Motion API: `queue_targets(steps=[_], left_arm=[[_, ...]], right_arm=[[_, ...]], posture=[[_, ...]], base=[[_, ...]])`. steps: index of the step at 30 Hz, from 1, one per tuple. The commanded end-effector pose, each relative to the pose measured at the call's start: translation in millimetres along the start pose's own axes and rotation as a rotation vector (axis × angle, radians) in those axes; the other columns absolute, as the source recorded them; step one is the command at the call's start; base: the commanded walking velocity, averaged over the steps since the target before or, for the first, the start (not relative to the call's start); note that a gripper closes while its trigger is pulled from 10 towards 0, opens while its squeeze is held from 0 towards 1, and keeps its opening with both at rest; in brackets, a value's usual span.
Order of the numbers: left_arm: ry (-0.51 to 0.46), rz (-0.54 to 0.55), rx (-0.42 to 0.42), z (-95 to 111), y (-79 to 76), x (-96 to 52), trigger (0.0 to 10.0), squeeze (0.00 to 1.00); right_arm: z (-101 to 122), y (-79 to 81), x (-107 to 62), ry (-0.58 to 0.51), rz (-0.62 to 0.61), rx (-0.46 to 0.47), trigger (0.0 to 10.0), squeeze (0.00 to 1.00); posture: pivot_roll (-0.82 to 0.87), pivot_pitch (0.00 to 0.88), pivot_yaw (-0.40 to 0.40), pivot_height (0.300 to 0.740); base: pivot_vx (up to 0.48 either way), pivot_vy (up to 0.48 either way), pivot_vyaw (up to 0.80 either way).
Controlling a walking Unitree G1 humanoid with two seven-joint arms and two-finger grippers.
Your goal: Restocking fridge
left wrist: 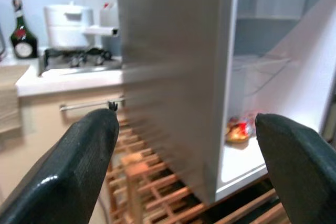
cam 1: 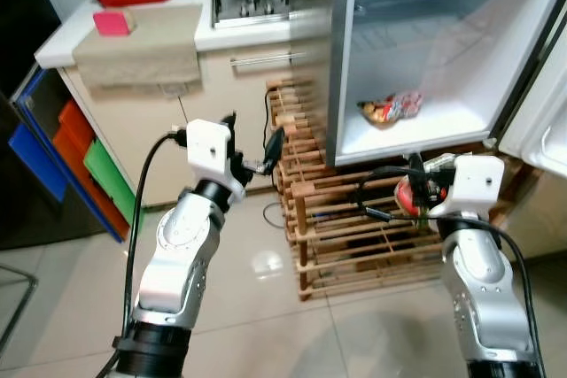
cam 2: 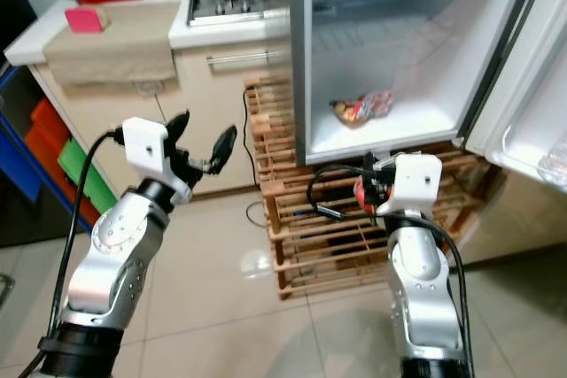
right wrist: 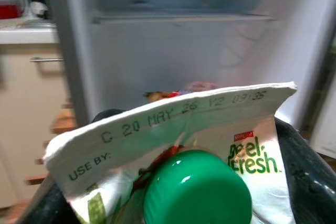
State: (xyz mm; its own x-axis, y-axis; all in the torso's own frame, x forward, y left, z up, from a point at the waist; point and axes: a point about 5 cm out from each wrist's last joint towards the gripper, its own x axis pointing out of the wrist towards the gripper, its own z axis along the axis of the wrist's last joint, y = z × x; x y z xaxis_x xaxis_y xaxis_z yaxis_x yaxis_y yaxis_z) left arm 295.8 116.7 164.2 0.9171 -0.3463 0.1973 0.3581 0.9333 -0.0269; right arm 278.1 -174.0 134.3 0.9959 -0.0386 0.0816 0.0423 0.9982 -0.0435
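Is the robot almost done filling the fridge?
Not nearly. One snack bag already lies on the open fridge shelf. The right gripper holds a green-capped carton, not yet inside. The left gripper is open, holding nothing.

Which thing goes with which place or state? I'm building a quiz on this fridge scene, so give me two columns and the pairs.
Things:
1. left hand
2. right hand
3. snack bag
4. pink block

Places or states:
A. lying on the fridge shelf
B. shut on a green-capped carton
C. on the beige cloth on the counter
D. open, holding nothing

Pairs: 1-D, 2-B, 3-A, 4-C
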Motion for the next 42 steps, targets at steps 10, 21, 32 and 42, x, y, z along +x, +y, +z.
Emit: queue_targets(steps=[10, 21, 32, 42], left_arm=[[0.01, -0.015, -0.029, -1.8, -8.0, 11.5, 10.0, 0.0], [-0.013, -0.031, 0.016, 1.3, -5.7, 17.6, 10.0, 0.0], [0.097, -0.187, -0.003, -12.0, -8.5, 17.5, 10.0, 0.0], [0.023, -0.278, 0.088, -0.9, -21.7, 27.0, 10.0, 0.0]], right_arm=[[6.2, 1.7, 3.4, -0.019, 0.01, -0.044, 10.0, 0.0], [10.0, 1.2, 9.6, -0.045, 0.0, -0.055, 10.0, 0.0], [6.4, 9.2, 11.6, -0.052, -0.022, -0.034, 10.0, 0.0], [8.5, 18.7, 22.9, -0.073, -0.021, -0.007, 10.0, 0.0]], posture=[[-0.14, 0.0, 0.066, 0.74], [-0.13, 0.0, 0.068, 0.74], [-0.1, 0.0, 0.091, 0.74], [-0.08, 0.0, 0.113, 0.74]], base=[[0.295, -0.375, 0.79], [0.135, -0.17, 0.07], [0.0, 0.0, -0.44], [0.0, 0.0, -0.24]])
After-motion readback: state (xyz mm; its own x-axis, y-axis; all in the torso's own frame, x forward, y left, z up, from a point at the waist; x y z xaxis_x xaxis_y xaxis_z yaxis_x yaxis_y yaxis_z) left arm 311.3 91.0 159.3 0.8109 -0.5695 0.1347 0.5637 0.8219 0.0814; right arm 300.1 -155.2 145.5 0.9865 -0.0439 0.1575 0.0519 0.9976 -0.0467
